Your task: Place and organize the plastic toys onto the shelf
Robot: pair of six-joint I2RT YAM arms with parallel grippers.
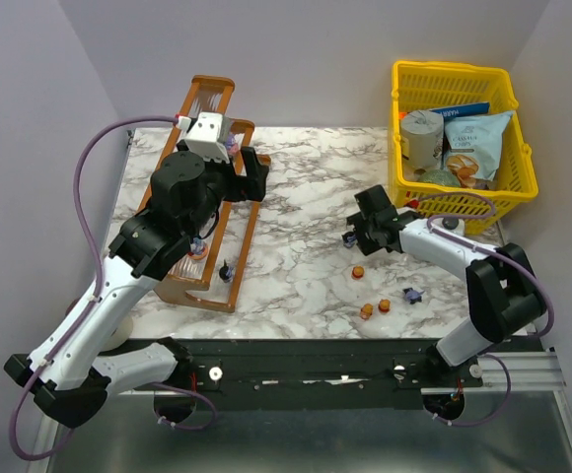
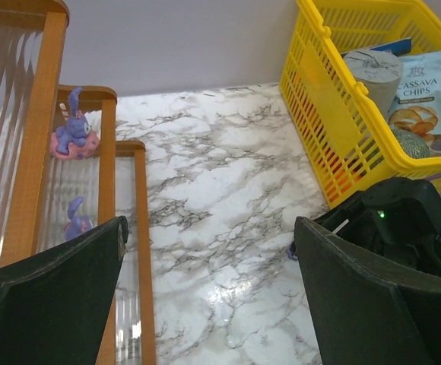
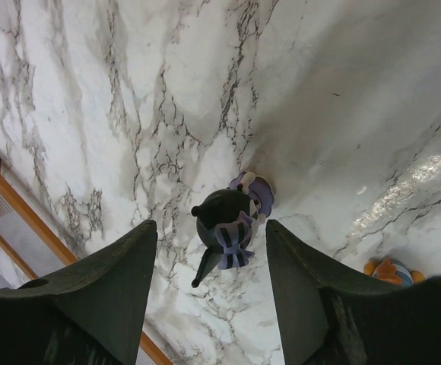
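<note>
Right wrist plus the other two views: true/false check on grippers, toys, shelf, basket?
1. The right gripper brackets a dark toy on the table. True.
2. The left gripper is shut on a toy. False: it is open and empty.
3. Purple toys sit on the shelf. True.
4. The yellow basket is empty. False: it holds a chips packet and a can.
5. No toys remain on the table. False: orange toys lie there.
</note>
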